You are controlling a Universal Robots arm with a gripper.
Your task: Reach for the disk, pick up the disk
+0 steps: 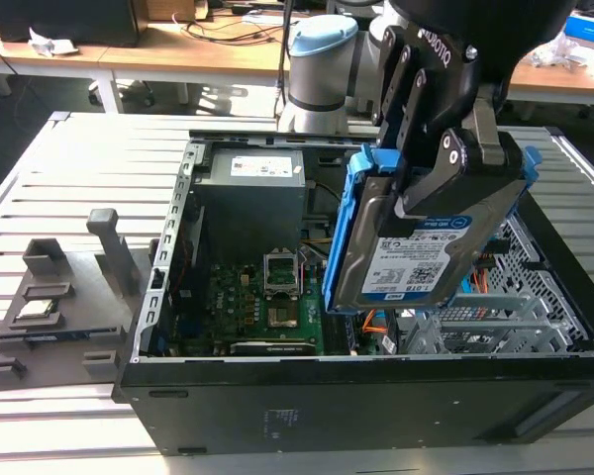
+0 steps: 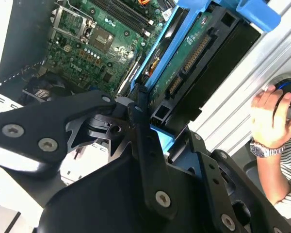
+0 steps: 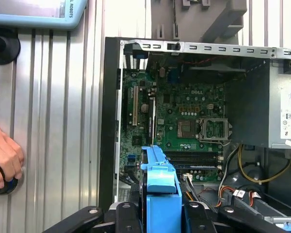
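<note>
Exterior view: disk [image 1: 416, 252] label; first wrist view: person's hand [image 3: 5, 158].

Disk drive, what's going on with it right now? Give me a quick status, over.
Gripper shut on the disk. Disk tilted, lifted above the open computer case. Nothing blocking it; a person's hand rests beside the case.

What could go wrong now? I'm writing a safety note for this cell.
1. The gripper holds the disk tilted above the open computer case. If the jaws slip, it would likely drop onto the green circuit board.
2. Orange cables lie just under the disk's lower edge; a swing might snag them.
3. A person's hand rests near the case, close to the arm's path.
</note>
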